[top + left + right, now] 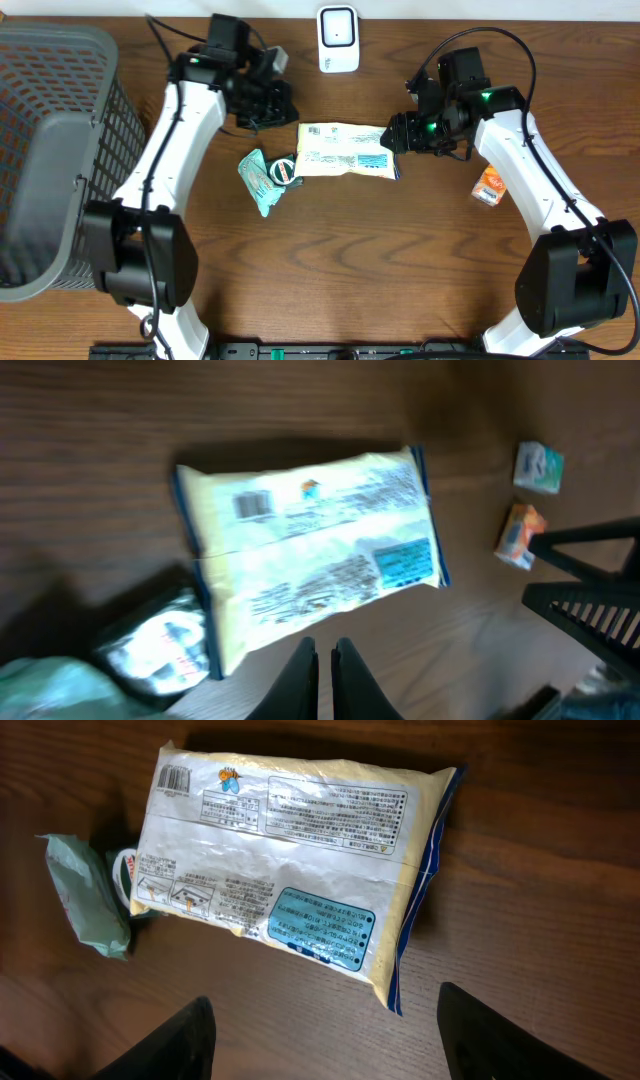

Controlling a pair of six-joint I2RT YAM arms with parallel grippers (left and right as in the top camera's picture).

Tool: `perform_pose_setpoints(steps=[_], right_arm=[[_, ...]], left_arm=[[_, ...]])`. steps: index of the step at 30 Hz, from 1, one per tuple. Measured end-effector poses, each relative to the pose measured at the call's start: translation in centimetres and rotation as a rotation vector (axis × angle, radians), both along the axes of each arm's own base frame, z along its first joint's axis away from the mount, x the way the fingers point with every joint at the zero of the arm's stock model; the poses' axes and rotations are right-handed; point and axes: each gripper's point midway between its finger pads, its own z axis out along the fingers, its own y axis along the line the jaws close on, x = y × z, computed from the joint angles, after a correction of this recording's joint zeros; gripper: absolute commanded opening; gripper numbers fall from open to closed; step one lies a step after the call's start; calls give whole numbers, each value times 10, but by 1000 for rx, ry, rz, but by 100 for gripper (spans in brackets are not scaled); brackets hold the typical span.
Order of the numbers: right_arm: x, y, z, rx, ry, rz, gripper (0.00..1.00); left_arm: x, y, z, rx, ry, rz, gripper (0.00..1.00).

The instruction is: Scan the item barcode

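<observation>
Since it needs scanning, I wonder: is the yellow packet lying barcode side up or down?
Up. The yellow packet lies flat on the table, and its barcode shows on the upper face near one corner.

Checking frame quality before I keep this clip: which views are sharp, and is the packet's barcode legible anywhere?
Right wrist view: sharp, the packet mildly glossy, its barcode clear at one corner. Left wrist view: blurred throughout, packet washed out, barcode a smear. Overhead view: evenly lit, but barcode too small to read.
</observation>
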Motion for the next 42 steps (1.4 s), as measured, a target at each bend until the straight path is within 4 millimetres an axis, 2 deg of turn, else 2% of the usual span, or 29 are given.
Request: perform_pose_setpoints(steps=[4,7,10,13,21,27,30,37,42], right_arm=[[0,0,0,3,7,-14,66],[0,0,0,3,9,-21,66],[0,0,0,4,12,-26,66],[0,0,0,5,14,-31,66],[0,0,0,8,19,-41,65],[1,0,-5,8,35,-51,65],[1,0,-11,6,55,-60,65],[5,0,-33,3,101,-81,65],[15,-1,-53,26,127,-96,67]], left_arm=[[-2,-21,-21,-7,39,-40,7],[-2,-31,-46,-5,97,-46,7],[-3,-32,-70,7,155,-40,7],[-4,-31,-85,16,196,-23,7],[-3,-31,-92,32,214,-1,7],[-4,-39,-99,33,209,7,7],[-5,-42,-104,33,216,12,7],[-6,-38,-133,54,248,68,7],[-8,-39,-141,34,250,84,7]])
